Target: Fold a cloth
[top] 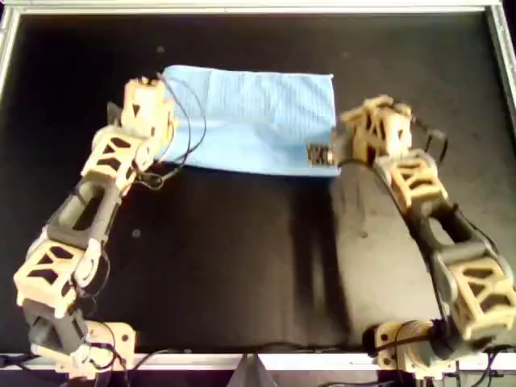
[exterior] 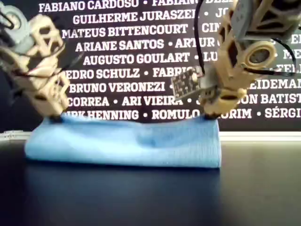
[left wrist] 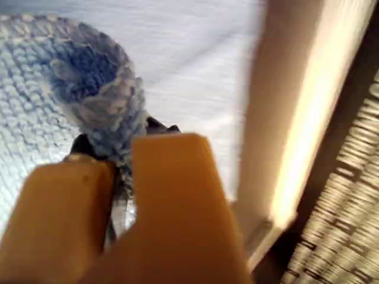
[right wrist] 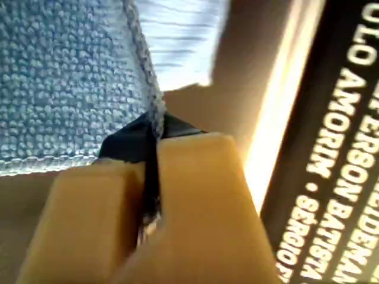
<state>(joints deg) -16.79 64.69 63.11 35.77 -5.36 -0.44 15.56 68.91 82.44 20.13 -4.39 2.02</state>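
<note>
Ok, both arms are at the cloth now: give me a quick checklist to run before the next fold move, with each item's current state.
1. Left gripper shut on the blue cloth: ok, fabric bunched between its jaws.
2. Right gripper shut on the cloth: ok, a hemmed edge is pinched.
3. Grips at opposite ends: ok, one at each end in the exterior view.
4. Cloth already doubled over: ok, a rounded fold faces the exterior camera.
5. Layers aligned: cannot tell, the arms hide the held corners.
6. Black table free ahead of the cloth: ok in the overhead view.
</note>
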